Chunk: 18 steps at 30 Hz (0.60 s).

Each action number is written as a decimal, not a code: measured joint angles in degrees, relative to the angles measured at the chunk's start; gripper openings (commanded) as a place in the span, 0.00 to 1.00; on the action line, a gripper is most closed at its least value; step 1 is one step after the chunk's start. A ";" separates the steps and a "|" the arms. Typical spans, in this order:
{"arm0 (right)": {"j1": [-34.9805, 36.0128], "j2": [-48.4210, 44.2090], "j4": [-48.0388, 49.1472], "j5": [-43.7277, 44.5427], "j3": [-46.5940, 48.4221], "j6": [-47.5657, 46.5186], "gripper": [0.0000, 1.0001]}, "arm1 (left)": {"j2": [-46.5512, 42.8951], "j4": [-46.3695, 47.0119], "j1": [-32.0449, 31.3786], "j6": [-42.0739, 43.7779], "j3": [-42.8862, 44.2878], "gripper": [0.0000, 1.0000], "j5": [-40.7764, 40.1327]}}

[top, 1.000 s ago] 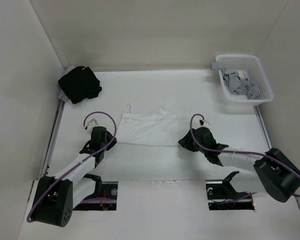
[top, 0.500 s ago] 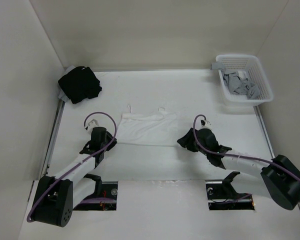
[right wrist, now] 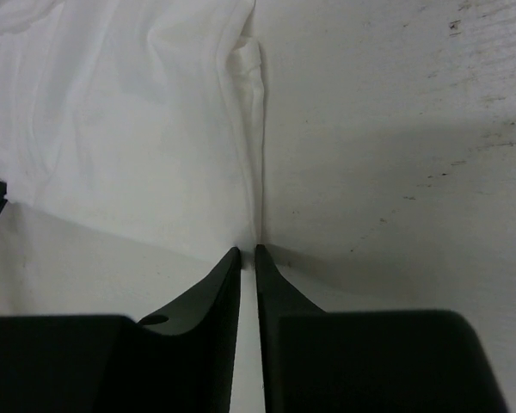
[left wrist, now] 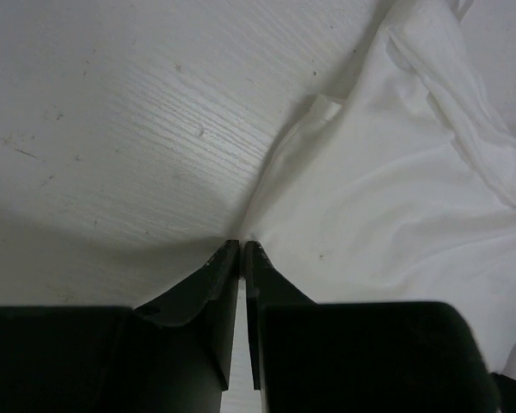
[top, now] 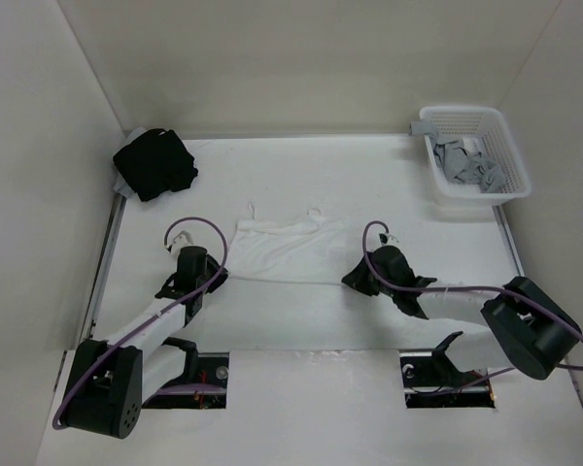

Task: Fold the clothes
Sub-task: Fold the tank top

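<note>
Your table [top: 301, 175] carries the clothes [top: 287, 250], spread flat between the arms. The left gripper [left wrist: 242, 245] is pinched to a sliver on the near-left corner, the right gripper [right wrist: 248, 251] likewise on the near-right. This looks like the grasp step; next, lift both corners evenly toward the far hem.

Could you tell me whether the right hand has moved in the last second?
Yes, slightly: the right hand has shifted left, away from the white basket, onto the near right corner of the white garment.
</note>
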 measured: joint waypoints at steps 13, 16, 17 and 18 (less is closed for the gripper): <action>4.76 -26.34 -10.10 4.04 0.28 -0.33 0.04 | -24.55 -12.94 -0.70 -0.04 5.92 0.01 2.01; 8.37 -38.40 -17.97 6.73 2.71 -0.68 0.04 | -32.50 -19.32 -1.01 0.04 13.07 0.01 1.97; 10.05 -41.77 -20.65 7.72 3.89 -0.70 0.04 | -34.71 -21.51 -1.25 0.09 15.72 0.01 1.95; 11.87 -44.70 -23.37 8.83 5.18 -0.72 0.04 | -36.61 -23.45 -1.31 0.11 18.36 0.01 1.95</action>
